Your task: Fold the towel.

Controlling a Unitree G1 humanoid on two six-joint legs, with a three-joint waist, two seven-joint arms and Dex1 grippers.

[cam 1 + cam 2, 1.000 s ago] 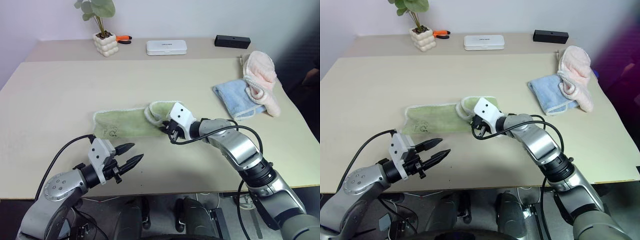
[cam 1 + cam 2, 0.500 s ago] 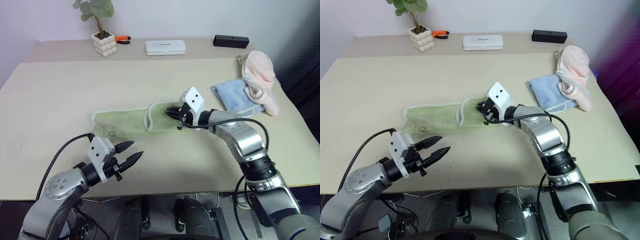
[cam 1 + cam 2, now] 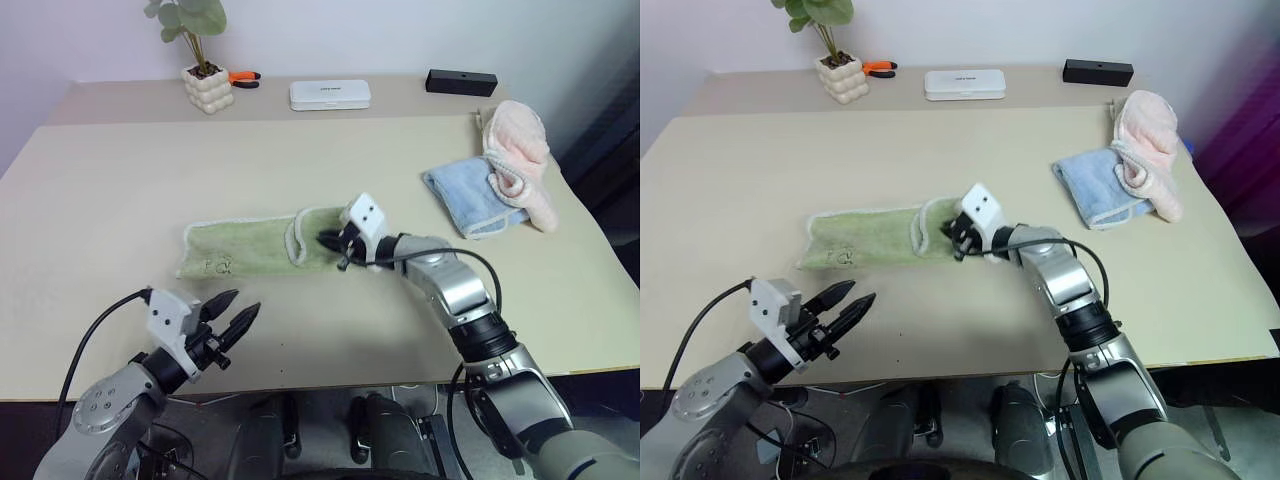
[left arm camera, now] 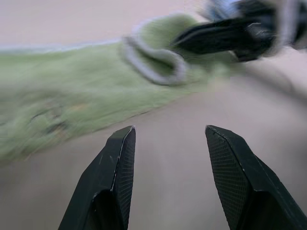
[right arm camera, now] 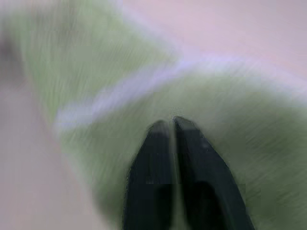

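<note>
Green terry towel (image 3: 255, 248) lies mid-table, its right end flopped over. My right gripper (image 3: 330, 240) rests there, fingers together; pinching cloth, I can't tell. My left gripper (image 3: 232, 314) waits open nearby. I'd carry the end leftward, edges aligned.

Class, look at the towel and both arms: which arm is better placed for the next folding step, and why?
Probably the right. The right claw is at the towel, on its folded end; the left claw hovers open over bare table, off the cloth.
</note>
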